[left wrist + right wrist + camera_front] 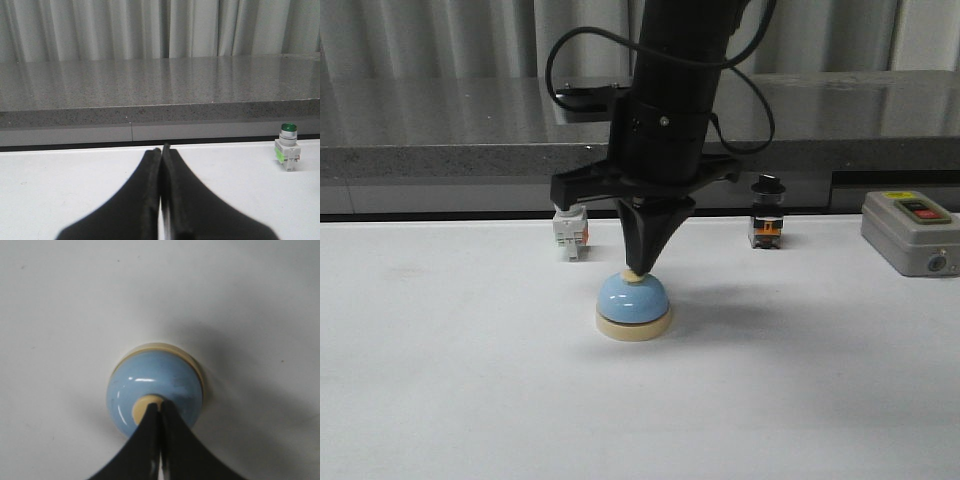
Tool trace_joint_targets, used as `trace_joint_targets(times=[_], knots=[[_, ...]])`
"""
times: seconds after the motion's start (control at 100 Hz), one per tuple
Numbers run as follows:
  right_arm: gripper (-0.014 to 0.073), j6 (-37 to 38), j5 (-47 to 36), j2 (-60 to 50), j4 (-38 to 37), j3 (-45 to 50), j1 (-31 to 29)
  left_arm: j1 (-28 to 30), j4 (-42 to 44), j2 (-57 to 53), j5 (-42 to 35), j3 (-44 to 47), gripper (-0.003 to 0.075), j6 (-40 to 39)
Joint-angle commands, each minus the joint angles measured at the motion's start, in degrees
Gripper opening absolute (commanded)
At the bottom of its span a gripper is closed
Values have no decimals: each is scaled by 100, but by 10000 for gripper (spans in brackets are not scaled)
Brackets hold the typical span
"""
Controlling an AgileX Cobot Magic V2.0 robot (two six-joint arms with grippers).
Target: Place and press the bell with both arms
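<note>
White table, closed right pincer atop bell

A lab bench: white table, industrial push-button switches, grey curtain.

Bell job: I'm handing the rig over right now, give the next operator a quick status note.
Right claw: shut, tips on the cream knob of the bell, pointing straight down.
Left claw: shut, holding nothing, raised over the table, away from the bell.
Bell: upright on the white table, mid front, already placed.
Left: can't tell whether the knob is fully depressed; confirm the press, then lift the right claw clear.
</note>
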Motion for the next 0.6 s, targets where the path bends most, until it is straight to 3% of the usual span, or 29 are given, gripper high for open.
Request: trace_joint_targets(times=[0.0,0.26,0.59], knots=[[-61,-70,17,-629,22,-134,-139,11,-3,-166,-432,244,-20,-46],[-61,-70,365,-1167,22,53,-752,11,-3,-166,-432,244,-20,-46],[-61,-70,138,-1956,28,1182,-1872,11,-3,-166,-432,244,-20,-46]])
